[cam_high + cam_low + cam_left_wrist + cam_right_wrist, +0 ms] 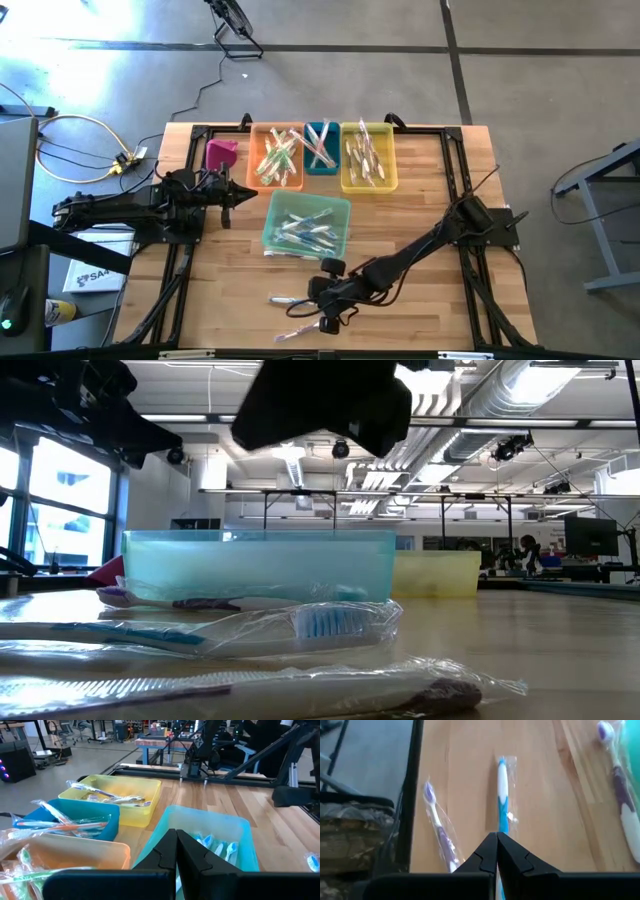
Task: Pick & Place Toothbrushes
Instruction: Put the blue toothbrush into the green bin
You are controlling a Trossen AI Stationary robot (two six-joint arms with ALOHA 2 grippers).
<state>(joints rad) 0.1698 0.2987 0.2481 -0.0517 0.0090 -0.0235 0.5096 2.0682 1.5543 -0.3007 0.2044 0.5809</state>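
The pale wooden-plank desk (430,200) carries a translucent teal plastic bin (306,222), then yellow (368,157), orange (277,156) and blue (321,147) bins, all holding wrapped toothbrushes (302,229). A blue-handled toothbrush (502,795) lies loose below the right gripper (496,851), jaws pressed together. The left gripper (176,851), jaws likewise closed, hangs beside the teal bin.

the left gripper (248,194) waits closed at the table's left side; the right gripper (318,305) hangs closed, low near the front edge.
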